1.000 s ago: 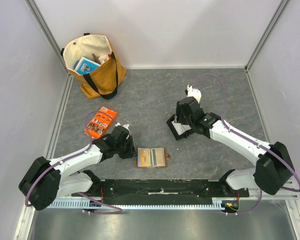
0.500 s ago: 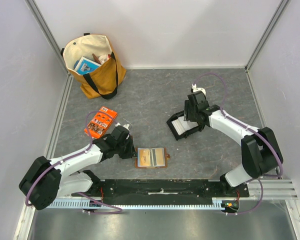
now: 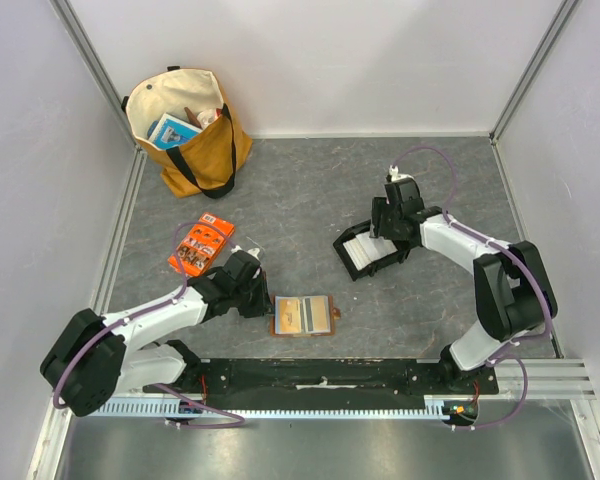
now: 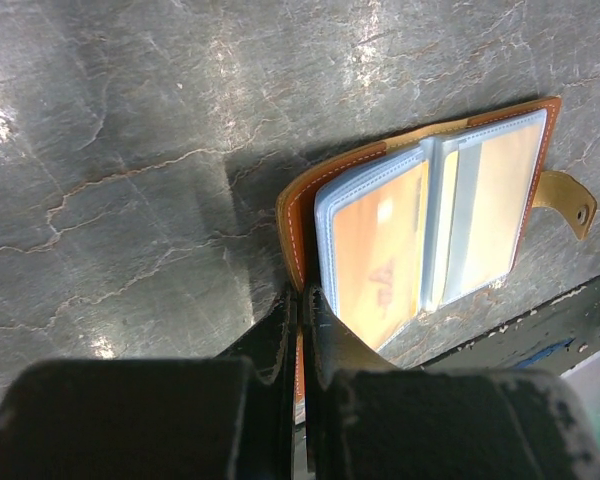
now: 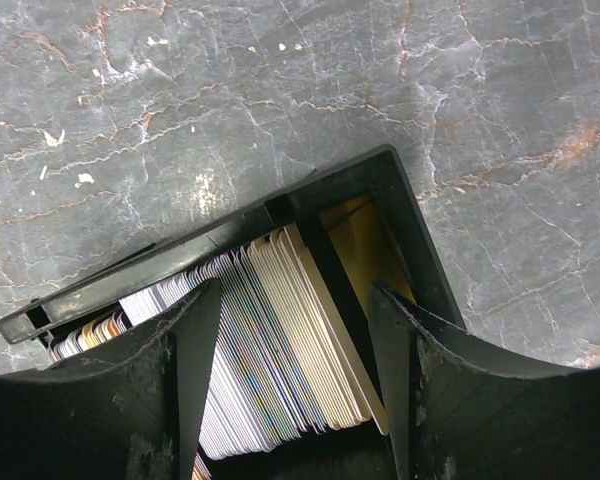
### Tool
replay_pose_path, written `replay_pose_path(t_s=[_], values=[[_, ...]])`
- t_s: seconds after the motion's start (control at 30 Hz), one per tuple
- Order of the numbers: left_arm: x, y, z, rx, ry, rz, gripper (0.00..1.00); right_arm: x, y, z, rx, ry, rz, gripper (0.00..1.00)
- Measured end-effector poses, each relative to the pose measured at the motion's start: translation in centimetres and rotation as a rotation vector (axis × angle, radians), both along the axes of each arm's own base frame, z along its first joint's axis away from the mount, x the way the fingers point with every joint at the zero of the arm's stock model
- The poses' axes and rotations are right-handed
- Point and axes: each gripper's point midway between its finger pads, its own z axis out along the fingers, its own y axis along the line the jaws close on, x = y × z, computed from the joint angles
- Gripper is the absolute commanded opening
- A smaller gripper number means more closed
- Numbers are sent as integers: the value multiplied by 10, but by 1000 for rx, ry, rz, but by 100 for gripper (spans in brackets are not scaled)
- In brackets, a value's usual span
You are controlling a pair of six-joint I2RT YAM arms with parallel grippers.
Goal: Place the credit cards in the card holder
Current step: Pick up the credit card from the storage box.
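The worktop (image 3: 300,180) is dark grey, veined with pale and rusty lines. The wallet (image 3: 303,315) is tan-brown with orange edging and bluish sleeves. The cards (image 5: 280,350) are white, cream and pale grey in a black tray (image 5: 408,230). The packet (image 3: 201,246) is orange. The bag (image 3: 205,150) at the far left corner is mustard and cream with black straps. The left claw (image 4: 302,300) and right claw (image 5: 292,300) are black.

Pale credit cards (image 5: 280,350) stand packed on edge inside the black tray (image 5: 405,215). Well apart from it, the tan card holder (image 3: 303,315) lies open, sleeves up.
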Motion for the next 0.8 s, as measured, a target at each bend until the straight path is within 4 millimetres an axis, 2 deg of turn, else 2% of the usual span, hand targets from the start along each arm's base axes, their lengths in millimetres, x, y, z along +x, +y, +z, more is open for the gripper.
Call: replay_pose_path(t_s=[0.17,0.63,0.8], values=[[0,0,0,0,-1,0,2,4,3,0,34,-4,11,63],[0,0,-3,6,11,-1,2,-1,-1,1,99,13,26,29],[0,0,-4,6,12,-2,2,-1,-3,2,114,13,27,27]])
